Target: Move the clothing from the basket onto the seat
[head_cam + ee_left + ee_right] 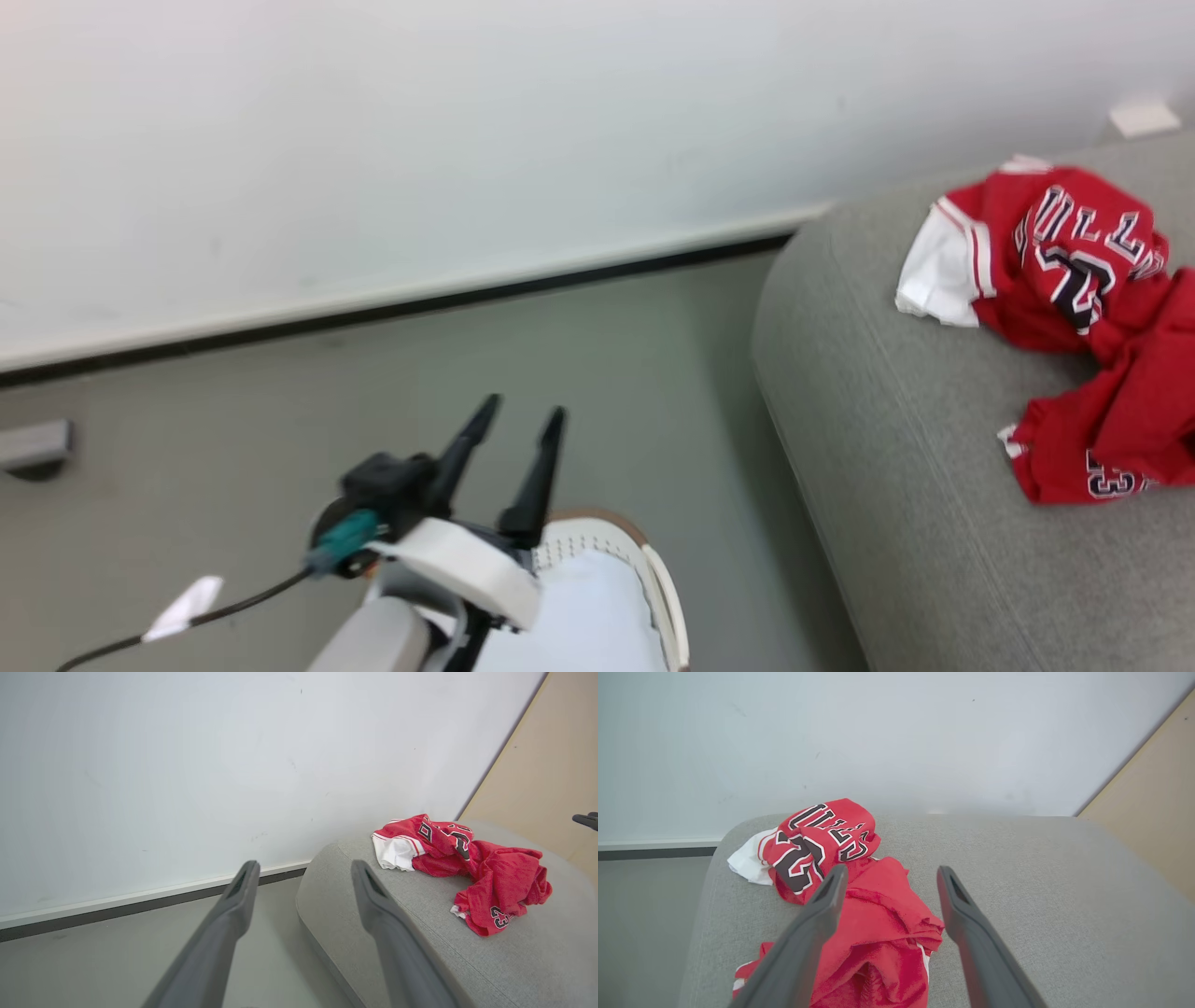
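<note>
Left gripper (pixel 523 408) is hanging above the grey floor (pixel 280 401) with its two long fingers spread wide and nothing between them. It is pointing toward the far white wall (pixel 467 140), to the left of the seat (pixel 896 439). A black cable (pixel 233 602) is trailing away from its base toward the near left.

Directly under that base, at the near edge of the head view, the basket (pixel 667 597) is standing on the floor close beside the seat's left end. Its brown rim and pale bottom are showing.

Over on the right, the right gripper (pixel 892 871) is hovering above the seat, its fingers likewise parted wide and clasping nothing. In its own wrist view they are framing the red fabric below; I cannot tell whether either finger is touching the cloth.

All the clothing is lying on the seat cushion, well apart from the basket. The jersey (pixel 1074 252) is sitting crumpled on the far side, its white sleeve sticking out to the left and its black-and-white lettering facing up. The shorts (pixel 1111 429) are bunching up just nearer, touching the jersey, with a small white-edged black number showing at their near edge.

A dark skirting strip (pixel 373 313) is running along the foot of the wall, behind the seat's left end.
</note>
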